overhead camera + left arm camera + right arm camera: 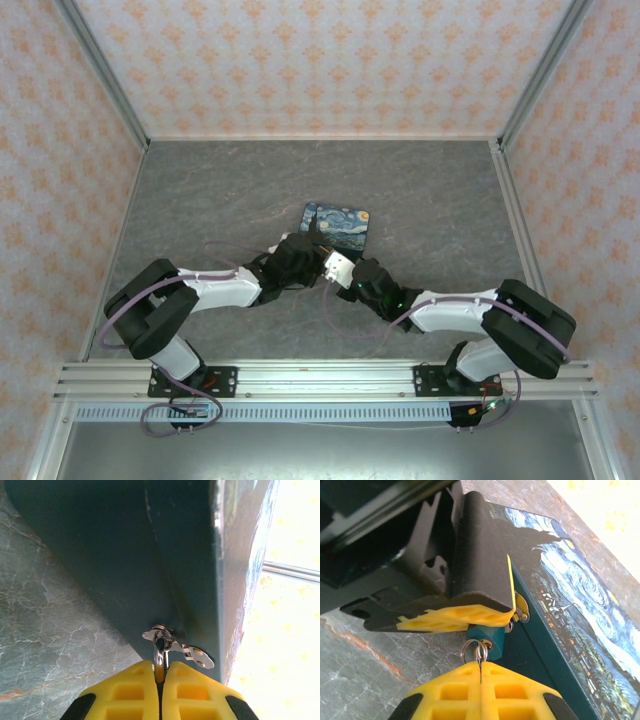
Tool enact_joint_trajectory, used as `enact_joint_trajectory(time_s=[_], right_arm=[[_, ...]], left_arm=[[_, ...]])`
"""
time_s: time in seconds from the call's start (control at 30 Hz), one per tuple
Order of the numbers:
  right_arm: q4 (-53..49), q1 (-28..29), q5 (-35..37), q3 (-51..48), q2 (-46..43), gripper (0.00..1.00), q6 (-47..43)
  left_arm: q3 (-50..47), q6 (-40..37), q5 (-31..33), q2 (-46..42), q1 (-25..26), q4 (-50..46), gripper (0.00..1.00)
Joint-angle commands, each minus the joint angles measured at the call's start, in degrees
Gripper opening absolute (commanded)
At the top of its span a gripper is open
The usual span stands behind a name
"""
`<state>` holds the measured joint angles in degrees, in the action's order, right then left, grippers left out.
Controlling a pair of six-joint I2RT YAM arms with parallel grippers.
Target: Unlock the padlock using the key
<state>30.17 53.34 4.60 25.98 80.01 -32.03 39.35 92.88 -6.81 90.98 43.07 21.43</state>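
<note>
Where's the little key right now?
In the right wrist view the key is mid-picture, its ring pinched in the right claw, the padlock's teal body just under the left claw, beside the starry box.

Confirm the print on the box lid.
Blue-and-yellow starry-night print on the box lid; clearest in the right wrist view.

Can't see the whole body of the padlock [159, 652]: partly buried between the pads of the left gripper [160, 672], bar its metal loop. From the right wrist, half covered by those same fingers [465, 615], the teal body of the padlock [489, 639]; key's blade hidden. Can't tell whether seated in the lock. Too small from above to pick out either. Cropped at the frame edge, the box [570, 605].
</note>
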Motion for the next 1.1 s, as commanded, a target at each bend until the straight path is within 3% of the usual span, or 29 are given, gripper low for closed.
enact_joint_trajectory(time_s=[0.0,0.27,0.4,0.57,0.73,0.9,1.07], right_arm=[[4.3,0.2,-0.4,2.0,1.6,0.00,10.5],[7.9,0.2,-2.7,3.3,7.1,0.00,20.0],[9.6,0.1,-3.1,3.3,8.2,0.00,20.3],[8.8,0.1,-2.5,2.3,7.8,0.00,13.7],[10.0,0.0,-2.5,-0.5,6.5,0.24,4.4],[8.3,0.1,-2.0,-1.7,4.7,0.32,-1.7],[7.4,0.1,0.4,-2.5,3.1,0.33,-5.1]], left_arm=[[1.3,-1.1,-0.2,-1.2,0.1,1.0,0.00],[1.0,-0.9,-0.2,-1.2,0.1,1.4,0.00],[0.8,-0.9,0.1,-1.4,0.2,1.2,0.00],[0.7,-0.9,0.2,-1.6,0.2,1.2,0.00],[0.6,-0.9,0.3,-1.9,0.1,0.9,0.00],[0.4,-1.0,0.5,-2.4,-0.1,0.5,0.00],[0.3,-1.2,0.6,-2.7,-0.2,0.1,0.00]])
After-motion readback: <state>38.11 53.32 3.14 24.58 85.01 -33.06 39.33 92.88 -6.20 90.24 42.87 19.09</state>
